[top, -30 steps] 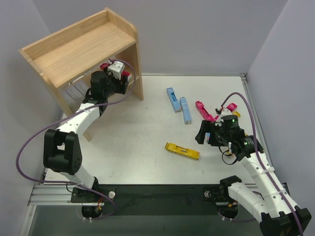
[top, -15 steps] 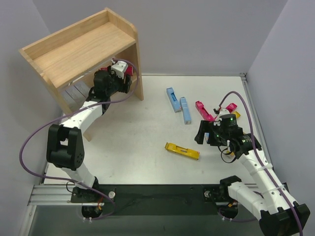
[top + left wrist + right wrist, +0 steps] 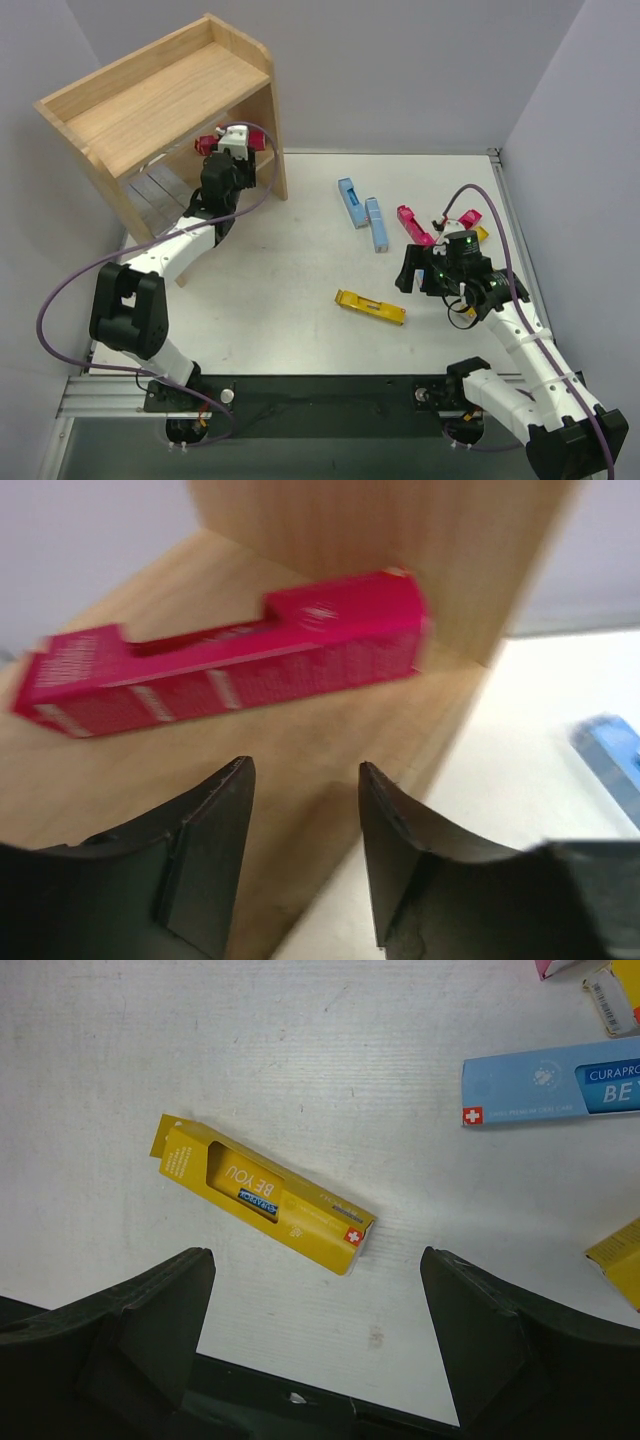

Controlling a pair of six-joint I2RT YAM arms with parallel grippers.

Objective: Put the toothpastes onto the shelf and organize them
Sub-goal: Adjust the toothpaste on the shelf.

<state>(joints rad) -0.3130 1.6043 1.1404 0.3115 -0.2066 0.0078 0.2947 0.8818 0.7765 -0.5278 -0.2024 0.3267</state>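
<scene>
The shelf (image 3: 150, 100) stands at the far left corner of the worktop (image 3: 280, 260). The left arm reaches under its top board, which hides most of the lower tier from the top camera. There both ends of a magenta carton (image 3: 230, 665) show beside the wrist.

The left wrist view is blurred. It shows this carton lying lengthwise on the lower board, with one end close to the upright side panel; whether it touches the panel cannot be told. The left gripper (image 3: 305, 770) sits just short of the carton. Its fingers are a moderate gap apart, with only bare wood between them.

The right gripper (image 3: 315, 1255) hangs spread wide, holding nothing, above a yellow carton (image 3: 262, 1193). This carton lies slantwise toward the near edge, right of the middle.

Two light blue cartons (image 3: 363, 212) lie side by side toward the far edge. In the right wrist view a third one is cut off at the frame edge. A second magenta carton (image 3: 415, 225) lies just right of them.

Beyond it, near the right edge, the right arm and its cable partly hide the pink and yellow carton ends (image 3: 472, 222). How many cartons there are cannot be told.
</scene>
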